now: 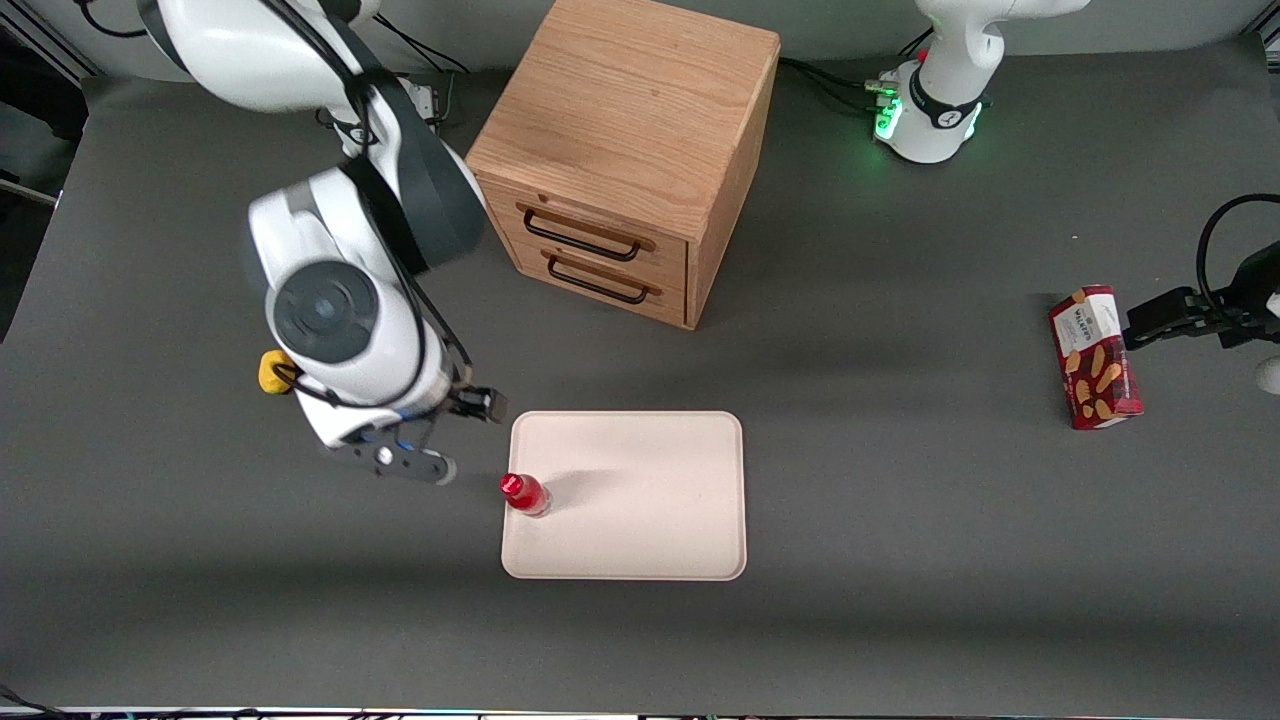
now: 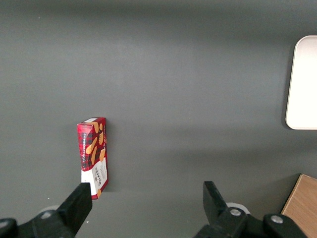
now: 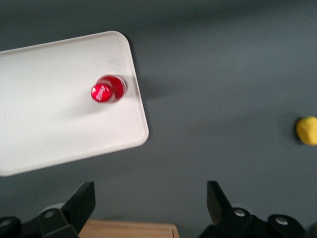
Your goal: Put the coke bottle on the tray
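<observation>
The small red coke bottle [image 1: 524,494] [image 3: 106,90] stands upright on the cream tray [image 1: 640,520] [image 3: 44,114], just inside the tray's edge toward the working arm's end. My right gripper [image 1: 447,435] [image 3: 151,198] hangs above the bare table beside that edge of the tray, apart from the bottle. It is open, with nothing between its fingers.
A wooden two-drawer cabinet [image 1: 620,150] [image 3: 129,230] stands farther from the front camera than the tray. A yellow lump [image 1: 273,372] [image 3: 307,130] lies beside the working arm. A red snack box [image 1: 1095,357] [image 2: 93,156] lies toward the parked arm's end.
</observation>
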